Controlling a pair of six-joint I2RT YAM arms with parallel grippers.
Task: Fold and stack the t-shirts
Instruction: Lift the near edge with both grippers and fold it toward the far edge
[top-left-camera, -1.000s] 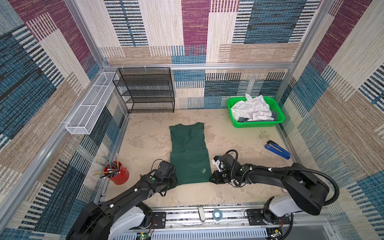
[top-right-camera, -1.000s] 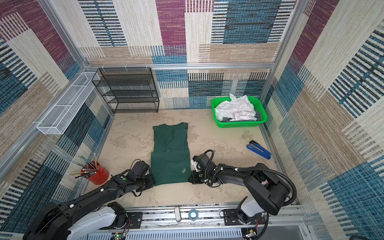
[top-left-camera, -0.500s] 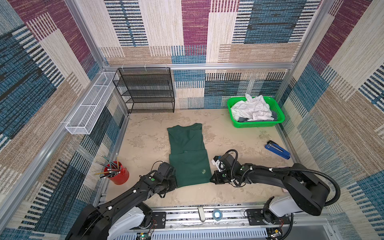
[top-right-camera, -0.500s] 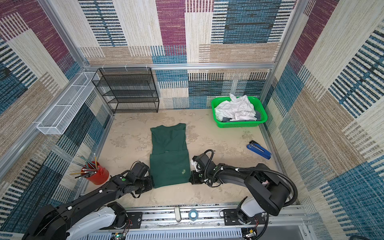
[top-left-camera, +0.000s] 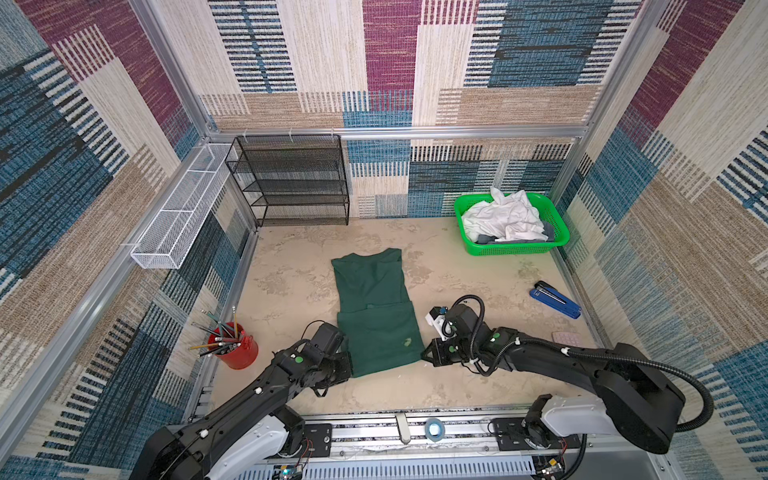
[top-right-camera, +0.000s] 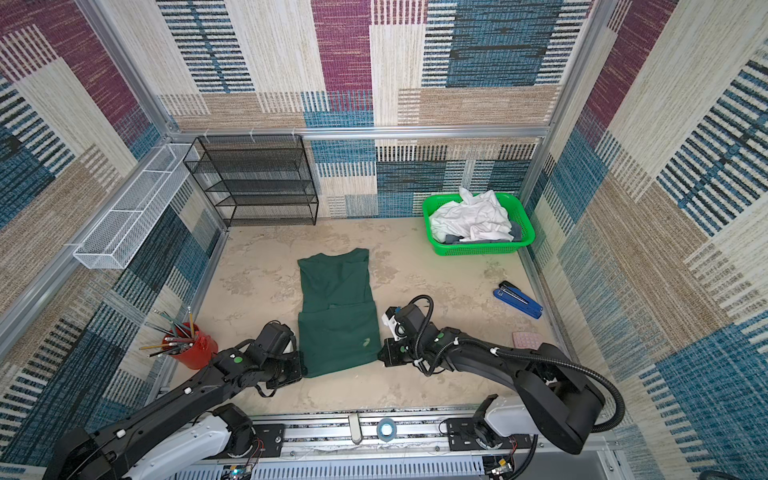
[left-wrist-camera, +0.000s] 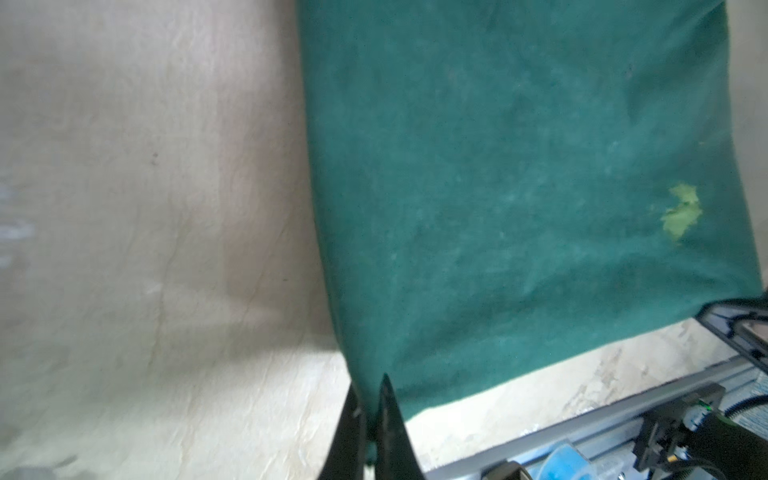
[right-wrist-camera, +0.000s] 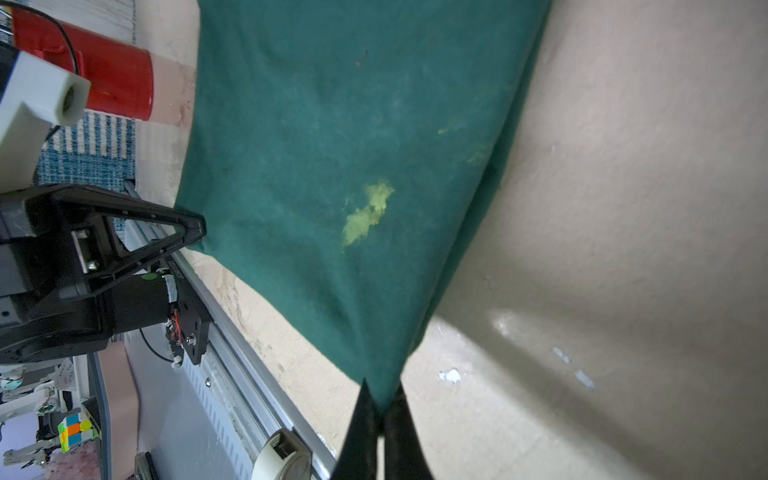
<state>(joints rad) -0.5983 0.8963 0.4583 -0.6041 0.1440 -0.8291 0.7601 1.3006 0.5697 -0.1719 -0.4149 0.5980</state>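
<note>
At the far right corner of the desk (top-left-camera: 291, 286), the green basket (top-left-camera: 513, 249) holds crumpled white t-shirts (top-left-camera: 500, 216) over some grey fabric (top-left-camera: 484, 239), and the red cup (top-left-camera: 241, 355) near the left edge holds pencils (top-left-camera: 216, 334). The dark green t-shirt (top-left-camera: 374, 316) lies flat mid-desk, its 2 near corners clamped by the left hand (left-wrist-camera: 370, 384) and right hand (right-wrist-camera: 383, 388).
</note>
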